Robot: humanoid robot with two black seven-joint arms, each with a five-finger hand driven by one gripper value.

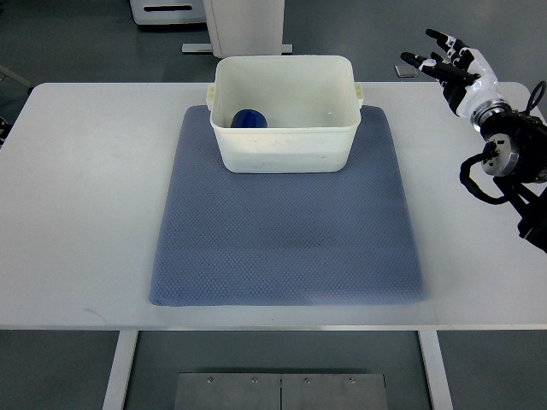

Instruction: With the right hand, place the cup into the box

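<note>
**Blue cup sitting in the tub, right hand up by the far corner**

White tabletop (77, 213), smooth and matte, on pale metal legs over a grey floor, with the base of some white furniture (244, 26) behind the far edge. Most of the middle is covered by a blue-grey rectangular fabric mat (286, 239) with a fine dimpled weave, a bit rumpled at the near corners.

At the far end of the mat there's a cream plastic rectangular box (283, 145), rounded corners, small lip handles on the short sides, a little scuffed on the front wall. The dark blue round cup (249, 120) is inside it, down in the left part near the wall; can't tell whether it's upright or tipped.

Robot's right hand (453, 67), white shell with black fingertips, hangs above the far right corner of the table, well apart from the box. Fingers are spread and lightly bent, nothing in them. Black cabling loops around the metal wrist behind it.

No readable labels or writing anywhere.
</note>
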